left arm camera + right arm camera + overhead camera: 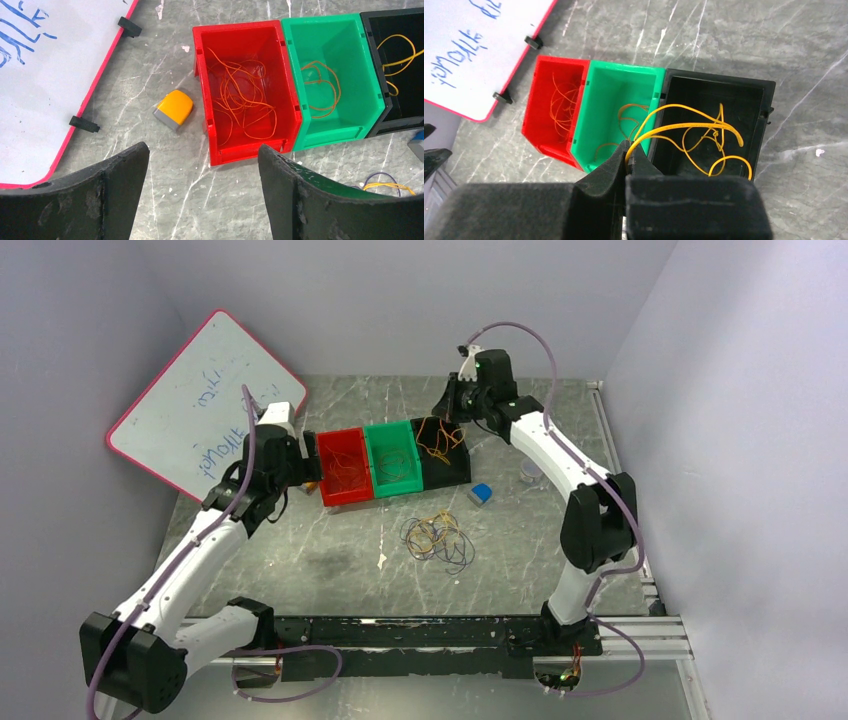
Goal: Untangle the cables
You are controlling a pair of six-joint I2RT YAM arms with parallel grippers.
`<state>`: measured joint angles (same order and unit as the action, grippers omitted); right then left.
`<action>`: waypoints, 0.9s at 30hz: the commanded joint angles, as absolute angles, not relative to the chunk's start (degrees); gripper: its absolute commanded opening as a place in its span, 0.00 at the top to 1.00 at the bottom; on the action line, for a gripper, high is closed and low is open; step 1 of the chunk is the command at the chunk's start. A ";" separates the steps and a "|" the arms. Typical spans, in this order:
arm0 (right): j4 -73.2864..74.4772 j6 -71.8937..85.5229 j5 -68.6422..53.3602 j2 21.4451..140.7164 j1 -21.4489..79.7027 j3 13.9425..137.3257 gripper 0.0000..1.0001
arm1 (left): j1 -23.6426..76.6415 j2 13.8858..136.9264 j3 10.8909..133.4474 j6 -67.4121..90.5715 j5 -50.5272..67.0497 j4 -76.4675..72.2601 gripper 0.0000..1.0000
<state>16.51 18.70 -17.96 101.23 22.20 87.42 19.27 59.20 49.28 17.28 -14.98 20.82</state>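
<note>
Grey marbled table (330, 560) under lilac walls (420, 300) holds a pink-framed whiteboard (190, 410) off to the left of the left jaws; its blue handwriting is too loose to read. Three bins stand touching in a row. The red bin (206, 100) sits just ahead of the left gripper (202, 149), which gapes wide with nothing in it. The green bin (370, 75) and black bin (724, 80) follow to its right. A roundish tangle of cables (437, 537) lies on the table well apart from both jaws, with no clear long axis. An orange cable (245, 100) sprawls in the red bin, and a second orange cable (336, 85) in the green. The right gripper (629, 157) is pinched tight on a yellow cable (674, 126), which arcs from the fingertips forward and rightward over the black bin. An orange block (174, 107) lies ahead-left of the left jaws.
</note>
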 commanded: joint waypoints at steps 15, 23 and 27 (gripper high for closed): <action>10.45 17.64 -8.66 111.32 25.22 84.30 1.00 | 18.89 59.98 48.93 15.96 -13.84 18.65 0.17; 11.99 15.94 -5.02 116.65 26.42 86.57 0.96 | 18.87 60.27 48.89 15.56 -12.60 18.22 0.17; 13.11 15.05 -3.80 118.03 27.00 87.60 0.90 | 18.90 60.73 48.77 15.40 -12.11 18.13 0.17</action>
